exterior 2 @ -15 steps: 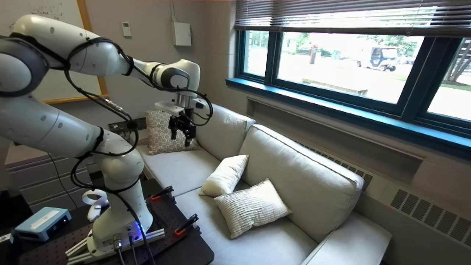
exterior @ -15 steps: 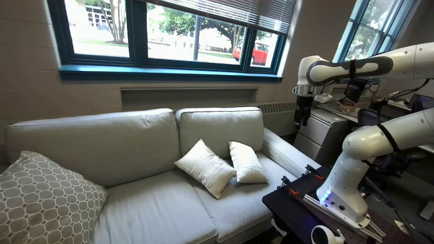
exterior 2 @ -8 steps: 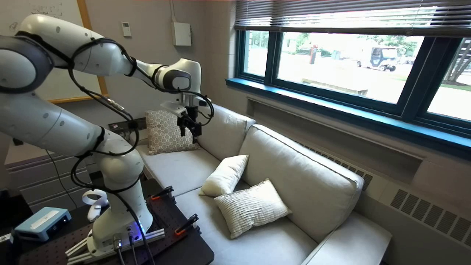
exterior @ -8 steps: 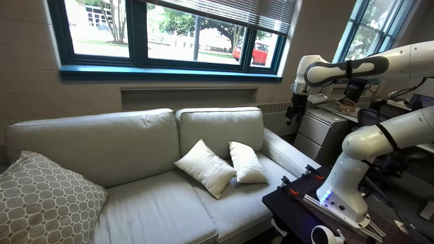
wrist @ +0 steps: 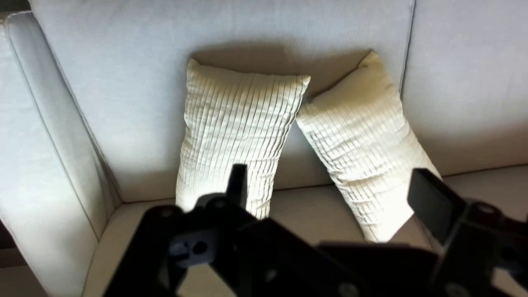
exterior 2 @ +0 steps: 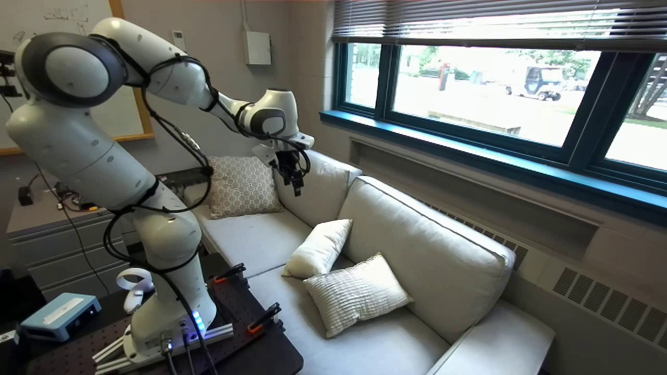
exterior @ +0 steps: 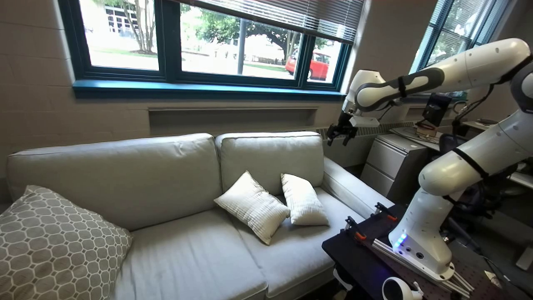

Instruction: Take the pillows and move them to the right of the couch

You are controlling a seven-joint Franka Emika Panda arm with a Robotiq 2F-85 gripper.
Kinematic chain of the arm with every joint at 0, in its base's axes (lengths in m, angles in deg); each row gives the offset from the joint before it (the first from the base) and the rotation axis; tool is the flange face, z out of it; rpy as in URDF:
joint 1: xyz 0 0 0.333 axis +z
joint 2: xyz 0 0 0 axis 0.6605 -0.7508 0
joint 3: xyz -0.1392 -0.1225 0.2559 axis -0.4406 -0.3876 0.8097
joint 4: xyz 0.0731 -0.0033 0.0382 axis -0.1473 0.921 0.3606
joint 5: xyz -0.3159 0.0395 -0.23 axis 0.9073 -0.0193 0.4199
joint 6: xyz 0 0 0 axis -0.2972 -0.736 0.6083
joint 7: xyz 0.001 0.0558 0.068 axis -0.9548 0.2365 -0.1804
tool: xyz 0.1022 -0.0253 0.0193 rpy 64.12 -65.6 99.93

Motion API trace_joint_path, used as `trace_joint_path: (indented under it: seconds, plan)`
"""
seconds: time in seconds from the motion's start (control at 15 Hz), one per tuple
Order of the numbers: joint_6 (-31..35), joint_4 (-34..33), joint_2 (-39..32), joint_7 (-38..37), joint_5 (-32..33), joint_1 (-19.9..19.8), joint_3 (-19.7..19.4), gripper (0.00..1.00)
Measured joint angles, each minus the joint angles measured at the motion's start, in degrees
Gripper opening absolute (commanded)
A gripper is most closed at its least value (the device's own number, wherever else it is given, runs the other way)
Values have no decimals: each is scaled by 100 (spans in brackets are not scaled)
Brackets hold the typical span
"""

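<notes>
- Resting on the pale couch (exterior: 179,250), the armrest-side throw pillow (exterior: 306,202) and the inner throw pillow (exterior: 252,208), both white and pleated, lie close together; whether their edges touch is hard to tell.
- The padded armrest (exterior: 354,187) stands just beyond the pair.
- Above, the gripper (exterior: 338,141) hangs in the air, well apart from both pillows, its fingers (wrist: 237,177) spread wide and holding nothing.
- Faced from the front, the pair seems to sit at the couch's right-hand end, so the moving may be done; equally, this could be an approach to a grasp.
- If more is wanted, the next move likely calls for lowering the spread fingers astride the inner throw pillow, pinching its soft fabric and drawing it toward the armrest; otherwise, for pulling clear.
- Farther out, a grey geometric-patterned pillow (exterior: 62,241) fills the couch's opposite end, and a black table (exterior: 356,254) bears the robot arm (exterior: 466,166).
</notes>
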Motion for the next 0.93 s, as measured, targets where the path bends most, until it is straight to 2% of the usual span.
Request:
trace_joint_path:
  seconds: [0.2,0.73,0.93]
  plan:
    - [107,-245,-510,-115,-1,-31,20,100]
    - [131,-169,-438,-122,9,-53,21,100]
    - [398,-76,-673,-221,9,-123,21,100]
